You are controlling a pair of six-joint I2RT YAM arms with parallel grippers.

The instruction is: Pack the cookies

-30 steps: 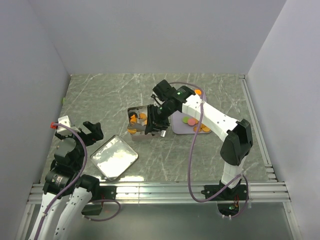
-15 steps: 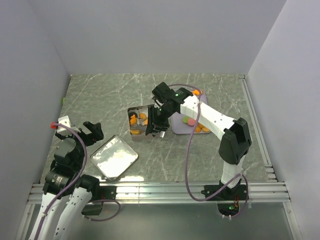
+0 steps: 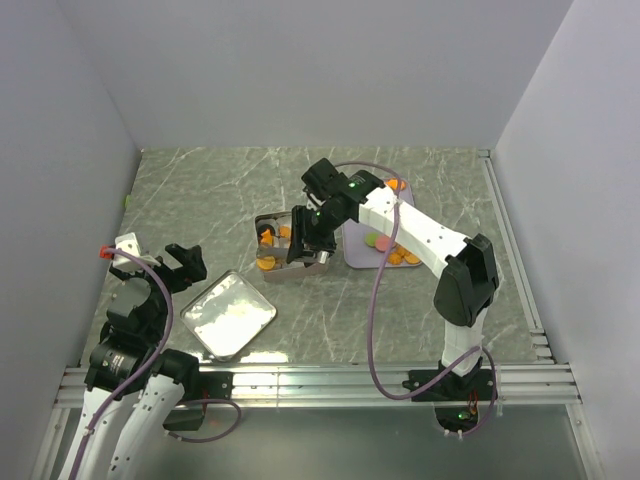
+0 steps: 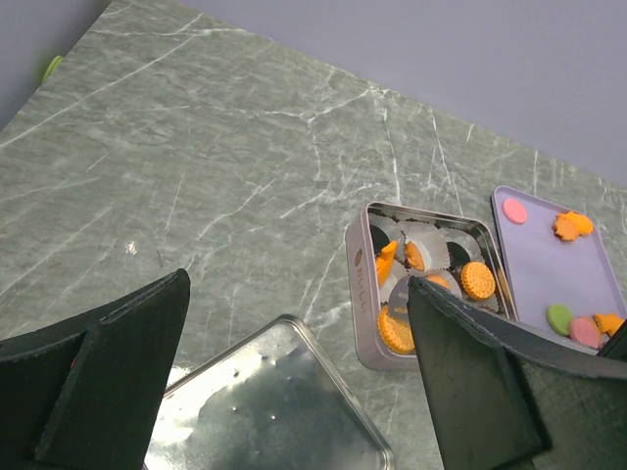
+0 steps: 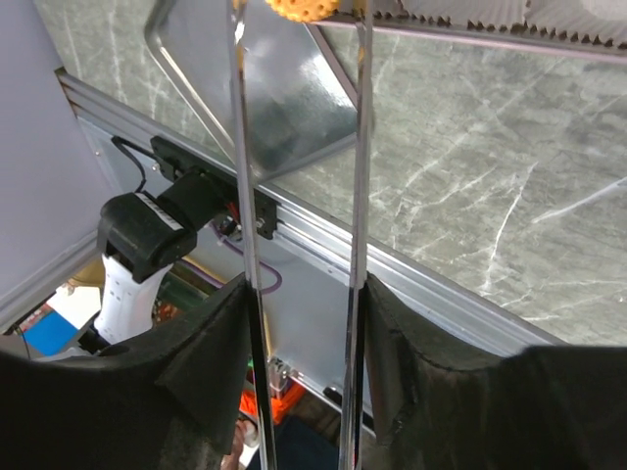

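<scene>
Left wrist view shows the cookies (image 4: 478,280) in two places: five orange ones sit among the paper cups of the silver tin (image 4: 361,294); on the lavender tray (image 4: 549,269) just right of it lie two pink, one green and at least two orange, with part of the tray hidden behind a finger. There is one tin, one tray and one loose lid (image 4: 274,411), which lies near left of the tin on the marble table (image 4: 245,147).

The left claw (image 4: 299,284) is spread wide and empty, held up at the near left beside the lid; the right claw (image 3: 308,243) hangs over the tin's right side, its arm crossing the tray.

In the right wrist view an orange cookie (image 5: 304,8) shows between the long thin fingers (image 5: 242,196) at the frame's top edge; whether they pinch it I cannot tell.

Bare marble stretches far and left of the tin; walls close three sides, a metal rail (image 3: 320,380) the near one.
</scene>
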